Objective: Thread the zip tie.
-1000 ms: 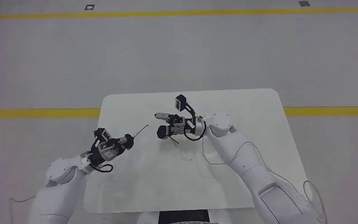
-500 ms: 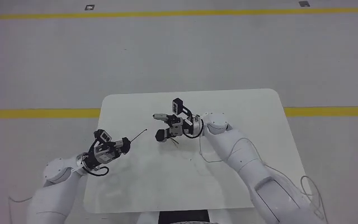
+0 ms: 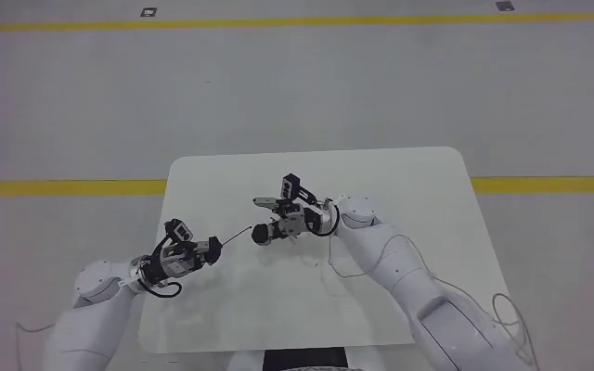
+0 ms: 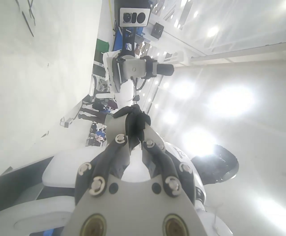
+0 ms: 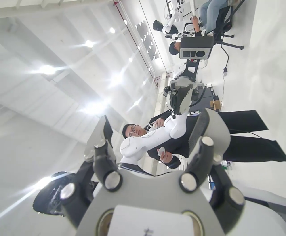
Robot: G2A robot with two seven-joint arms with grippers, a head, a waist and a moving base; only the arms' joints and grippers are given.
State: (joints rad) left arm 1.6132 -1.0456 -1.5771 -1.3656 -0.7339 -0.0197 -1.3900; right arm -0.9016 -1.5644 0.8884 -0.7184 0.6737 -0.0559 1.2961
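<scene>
A thin black zip tie sticks out of my left gripper, which is shut on its near end over the table's left part. The left wrist view shows the black tie pinched between the closed fingertips. The tie's free tip points at my right gripper, which stands open near the table's middle. That tip ends close beside the nearer finger, and contact cannot be judged. Seen from the right wrist, the right gripper has its fingers spread wide with nothing between them, facing the left gripper.
The white table has rounded corners. Some loose black zip ties lie under the right gripper's wrist; the left wrist view shows these zip ties too. A yellow floor line runs behind the table.
My left gripper has carried the zip tie to the right, bringing its tip up to the right gripper. The right gripper has shifted a little left and toward the table's front.
</scene>
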